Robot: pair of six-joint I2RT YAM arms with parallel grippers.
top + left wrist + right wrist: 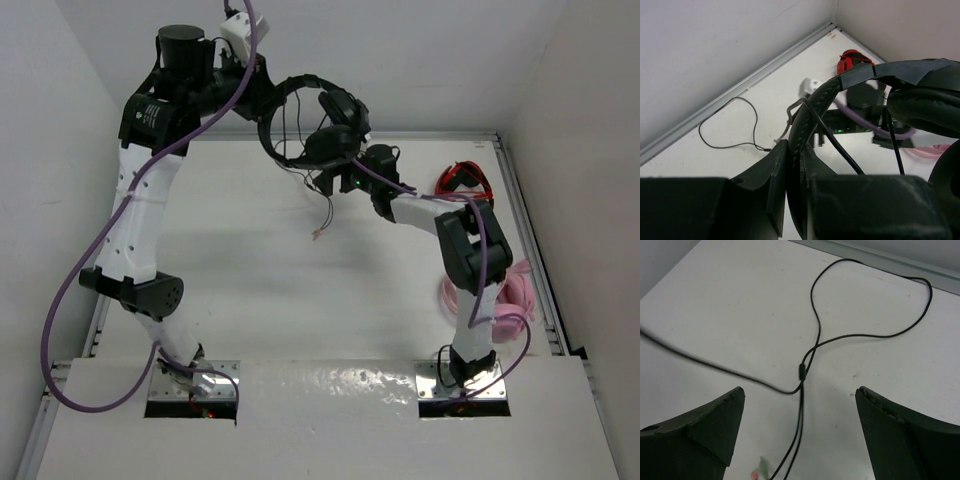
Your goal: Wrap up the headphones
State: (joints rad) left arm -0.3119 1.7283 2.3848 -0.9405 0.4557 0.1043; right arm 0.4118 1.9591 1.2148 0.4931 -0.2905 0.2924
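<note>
The black headphones (322, 118) hang in the air at the back of the table. My left gripper (265, 90) is shut on their padded headband (810, 117), which is pinched between the two fingers (771, 172). One earcup (925, 107) fills the right of the left wrist view. The thin black cable (805, 367) loops over the table, and its pinkish and green plugs (759, 471) blur at the bottom of the right wrist view. My right gripper (335, 182) sits just under the earcups, open wide, with the cable passing below the gap and nothing between the fingers (715, 425).
Red headphones (462, 180) lie at the back right by the wall. Pink headphones (500, 295) lie beside the right arm's lower link. White walls enclose the table on three sides, with a metal rail (525, 230) along the right edge.
</note>
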